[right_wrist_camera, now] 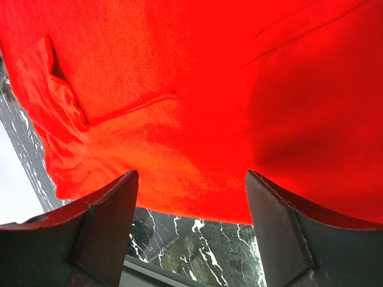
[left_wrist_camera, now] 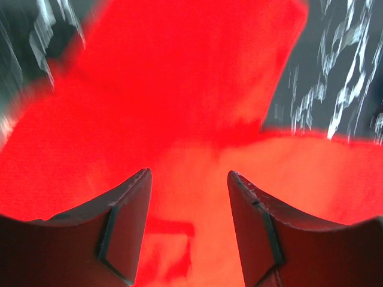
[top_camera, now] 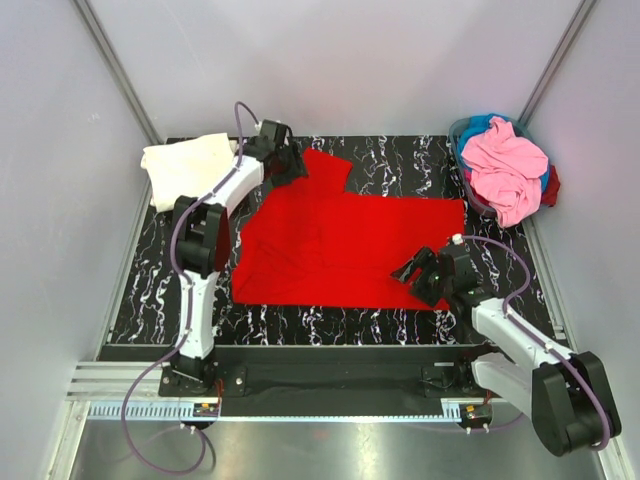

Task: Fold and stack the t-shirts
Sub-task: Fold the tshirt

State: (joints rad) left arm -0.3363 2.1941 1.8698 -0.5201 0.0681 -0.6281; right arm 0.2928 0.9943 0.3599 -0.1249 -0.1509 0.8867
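On the marbled bench the red t-shirt lies spread. Over it the left gripper and right gripper hang released, grasping nothing. A faint rectangular patch on the cloth is unreadable.

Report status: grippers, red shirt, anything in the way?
Left gripper open over far sleeve of red t-shirt. Right gripper open at its near right edge. Shirt lies spread, neither holds it. Nothing in the way.

Red t-shirt: soft matt cloth, slightly fuzzy. Cream t-shirt, pink t-shirt: same matt cloth, wrinkled. Table: smooth, black marble pattern. My left fingers: dark matt plastic.
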